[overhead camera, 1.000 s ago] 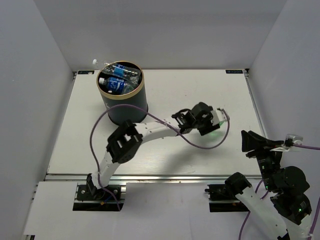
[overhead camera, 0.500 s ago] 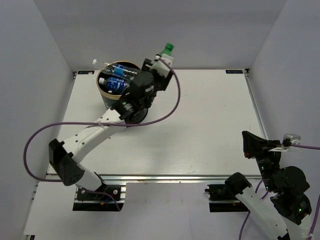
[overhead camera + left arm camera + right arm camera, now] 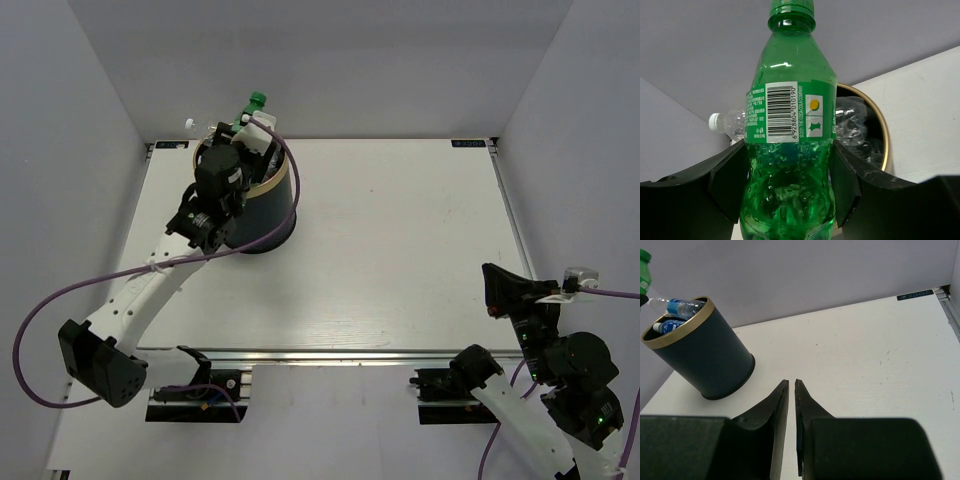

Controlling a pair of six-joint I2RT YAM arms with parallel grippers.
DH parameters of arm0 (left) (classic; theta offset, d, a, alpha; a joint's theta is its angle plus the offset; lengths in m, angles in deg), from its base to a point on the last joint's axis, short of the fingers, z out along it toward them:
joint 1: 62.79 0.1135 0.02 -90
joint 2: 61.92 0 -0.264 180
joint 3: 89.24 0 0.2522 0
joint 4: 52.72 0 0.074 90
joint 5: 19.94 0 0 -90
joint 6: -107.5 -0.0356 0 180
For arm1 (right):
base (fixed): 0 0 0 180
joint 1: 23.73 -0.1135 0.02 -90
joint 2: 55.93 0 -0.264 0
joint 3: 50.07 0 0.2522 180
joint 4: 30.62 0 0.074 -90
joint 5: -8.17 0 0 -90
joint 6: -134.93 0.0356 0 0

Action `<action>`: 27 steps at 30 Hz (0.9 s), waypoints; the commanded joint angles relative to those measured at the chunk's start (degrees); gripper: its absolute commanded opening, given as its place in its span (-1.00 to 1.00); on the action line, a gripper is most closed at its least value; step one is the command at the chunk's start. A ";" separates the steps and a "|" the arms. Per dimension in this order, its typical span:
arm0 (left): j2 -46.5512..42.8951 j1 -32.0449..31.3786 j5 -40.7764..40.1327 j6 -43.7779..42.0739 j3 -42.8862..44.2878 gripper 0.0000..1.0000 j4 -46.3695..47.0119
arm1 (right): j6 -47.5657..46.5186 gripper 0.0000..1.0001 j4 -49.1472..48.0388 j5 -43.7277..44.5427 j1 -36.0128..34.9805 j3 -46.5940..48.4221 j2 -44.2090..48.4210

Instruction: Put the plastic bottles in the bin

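Note:
My left gripper (image 3: pixel 250 132) is shut on a green bottle (image 3: pixel 258 101) and holds it above the far rim of the dark bin (image 3: pixel 265 215) at the table's far left. In the left wrist view the green bottle (image 3: pixel 790 115) stands upright between the fingers (image 3: pixel 727 180), with the gold-rimmed bin (image 3: pixel 881 131) behind it. Clear bottles lie inside the bin, and one with a white cap (image 3: pixel 726 122) pokes over the rim. My right gripper (image 3: pixel 497 288) is shut and empty near the front right. The right wrist view shows the bin (image 3: pixel 705 357) with blue-labelled bottles (image 3: pixel 680 306) in it.
Grey walls enclose the white table (image 3: pixel 400 230) on three sides. The left arm's purple cable (image 3: pixel 40 320) loops out past the table's left edge. The right gripper (image 3: pixel 791 383) hovers over the bare table surface.
My left arm has swung from mid-table to the bin and lifted the green bottle; over the last half second it moved left, above the bin's far rim. The right arm has not moved.

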 commanded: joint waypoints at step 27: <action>6.44 24.12 48.78 -13.25 8.85 -1.00 -14.45 | -1.45 -0.66 2.28 -4.41 -0.25 2.62 14.60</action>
